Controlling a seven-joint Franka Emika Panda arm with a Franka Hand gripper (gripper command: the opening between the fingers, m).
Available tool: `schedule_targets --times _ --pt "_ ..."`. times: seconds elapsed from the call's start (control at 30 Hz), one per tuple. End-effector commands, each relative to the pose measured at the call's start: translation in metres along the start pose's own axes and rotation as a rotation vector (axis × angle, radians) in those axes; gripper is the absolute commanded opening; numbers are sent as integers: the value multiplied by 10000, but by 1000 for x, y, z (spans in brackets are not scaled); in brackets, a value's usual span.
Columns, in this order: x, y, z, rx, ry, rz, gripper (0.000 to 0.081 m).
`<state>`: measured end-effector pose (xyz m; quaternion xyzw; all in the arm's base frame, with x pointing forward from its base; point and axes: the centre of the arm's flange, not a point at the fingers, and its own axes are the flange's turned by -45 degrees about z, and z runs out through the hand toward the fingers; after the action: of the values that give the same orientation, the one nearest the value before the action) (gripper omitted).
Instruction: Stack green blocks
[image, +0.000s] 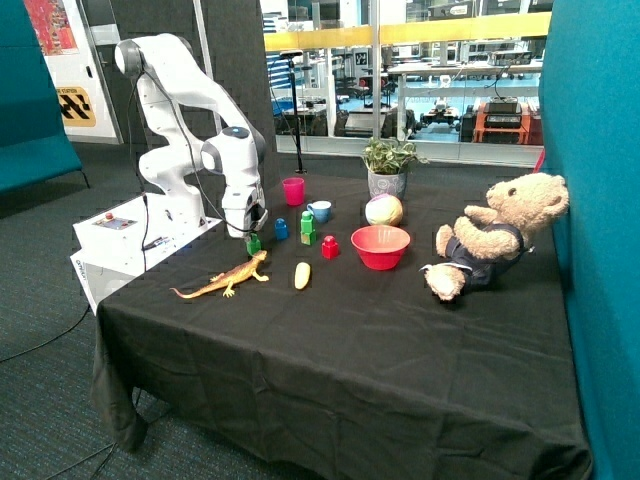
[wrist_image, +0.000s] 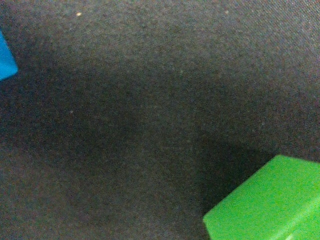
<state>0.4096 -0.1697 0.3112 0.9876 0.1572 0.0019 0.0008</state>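
Note:
One small green block (image: 254, 243) sits on the black cloth near the orange lizard's head. My gripper (image: 251, 233) is right above it, low over the table, and hides the block's top. In the wrist view a corner of this green block (wrist_image: 270, 206) shows close up on the cloth, and an edge of the blue block (wrist_image: 6, 62) shows at the frame's side. A short way off, past the blue block (image: 281, 229), stands a green stack (image: 308, 227) of two blocks with a yellowish base.
A red block (image: 330, 247) lies by the red bowl (image: 380, 246). Pink cup (image: 293, 191), blue cup (image: 320, 211), ball (image: 384, 209) and potted plant (image: 387, 166) stand behind. An orange toy lizard (image: 225, 280), a yellow piece (image: 302, 275) and a teddy bear (image: 495, 236) are also on the table.

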Motion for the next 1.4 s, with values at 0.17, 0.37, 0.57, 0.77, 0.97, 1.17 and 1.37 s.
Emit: schedule_targets --times 0.17,0.37,0.57,0.77,0.97,1.17,1.37 --pt "1 3 3 23 -35 22 18" --pt "1 2 3 23 -35 -7 0" --pt "2 1 2 23 -35 -47 0" --pt "2 -1 -1 23 -35 -100 0" --pt "10 -2 -19 23 -35 -254 0" --pt "15 -4 -32 23 -35 -305 0" --pt "18 -6 -40 23 -35 -344 0"
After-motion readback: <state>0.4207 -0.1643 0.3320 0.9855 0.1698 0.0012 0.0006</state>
